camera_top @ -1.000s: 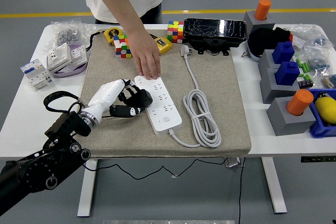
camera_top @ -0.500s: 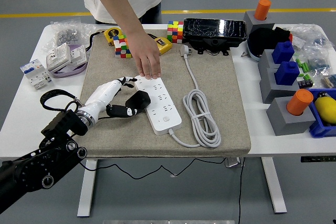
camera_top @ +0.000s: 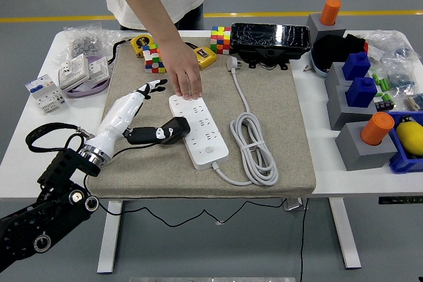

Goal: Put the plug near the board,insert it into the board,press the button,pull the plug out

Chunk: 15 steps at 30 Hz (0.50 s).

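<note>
A white power strip [camera_top: 200, 130] lies slanted on the tan mat [camera_top: 277, 104]. A black plug [camera_top: 175, 129] rests against the strip's left edge, its prongs hidden. My left hand [camera_top: 149, 110], white with black fingers, reaches in from the lower left. Its fingers [camera_top: 151, 87] are spread away from the plug, and only the thumb [camera_top: 140, 134] lies beside it. A person's hand [camera_top: 187, 78] presses down on the strip's far end. The strip's own white cord [camera_top: 254, 146] is coiled to the right, ending in a white plug [camera_top: 232, 64]. My right arm is out of view.
Two colour cubes [camera_top: 153, 59] [camera_top: 220, 39], a yellow tape measure [camera_top: 206, 56] and a black box [camera_top: 269, 37] line the mat's far edge. Grey blocks with blue and orange pieces [camera_top: 362, 92] stand at right. Wall sockets and breakers [camera_top: 73, 74] sit at left.
My left hand uncurled from the black plug and lifted, fingers spreading. The plug stayed at the strip's left edge. The person's hand kept holding the strip.
</note>
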{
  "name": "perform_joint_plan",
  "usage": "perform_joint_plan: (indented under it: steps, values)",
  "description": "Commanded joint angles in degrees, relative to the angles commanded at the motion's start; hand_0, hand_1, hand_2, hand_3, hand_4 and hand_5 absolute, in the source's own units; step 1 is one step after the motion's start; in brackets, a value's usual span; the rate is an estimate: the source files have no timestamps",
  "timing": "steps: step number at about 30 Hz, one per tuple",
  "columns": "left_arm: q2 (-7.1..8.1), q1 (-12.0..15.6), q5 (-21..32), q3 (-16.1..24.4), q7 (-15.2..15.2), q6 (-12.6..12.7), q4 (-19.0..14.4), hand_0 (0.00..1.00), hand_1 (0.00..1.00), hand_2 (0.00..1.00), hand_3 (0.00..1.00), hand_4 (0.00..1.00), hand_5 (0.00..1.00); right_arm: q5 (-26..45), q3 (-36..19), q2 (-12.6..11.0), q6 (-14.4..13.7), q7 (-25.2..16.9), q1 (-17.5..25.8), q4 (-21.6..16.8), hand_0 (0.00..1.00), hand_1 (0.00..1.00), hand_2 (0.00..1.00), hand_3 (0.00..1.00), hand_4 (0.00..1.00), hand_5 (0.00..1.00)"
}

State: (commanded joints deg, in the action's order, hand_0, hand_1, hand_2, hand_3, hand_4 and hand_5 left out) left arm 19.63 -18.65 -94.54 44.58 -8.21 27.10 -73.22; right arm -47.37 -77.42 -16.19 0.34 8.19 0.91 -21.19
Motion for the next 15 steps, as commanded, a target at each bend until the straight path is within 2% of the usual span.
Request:
perform_joint_plan:
  steps: [1, 6, 7, 15]
  values:
    - [0.84, 0.45, -0.25, -0.67, -0.03, -0.11, -0.90, 0.697, 0.771, 0.756, 0.759, 0.890, 0.522, -0.01, 0.02, 0.00, 0.00, 0.01, 0.02, 0.04, 0.528, 0.630, 0.606, 0.538, 0.882, 0.410]
    - [2.81, 1.96, -0.64, -2.91, 0.62, -1.63, -2.90, 0.697, 0.771, 0.756, 0.759, 0.890, 0.522, -0.04, -0.05, 0.04, 0.00, -0.03, 0.02, -0.04, 0.528, 0.630, 0.606, 0.538, 0.882, 0.410]
    - [2.92, 2.12, -0.68, -3.10, 0.75, -2.08, -3.02, 0.721, 0.774, 0.778, 0.754, 0.838, 0.508, -0.05, -0.07, 0.04, -0.01, -0.04, 0.01, -0.06, 0.528, 0.630, 0.606, 0.538, 0.882, 0.410]
    - [2.35, 1.99, -0.86, -4.75, 2.58, -4.18, -2.47, 0.747, 0.782, 0.785, 0.765, 0.808, 0.493, 0.04, -0.05, 0.04, -0.03, -0.09, 0.00, -0.07, 0.528, 0.630, 0.605, 0.538, 0.882, 0.410]
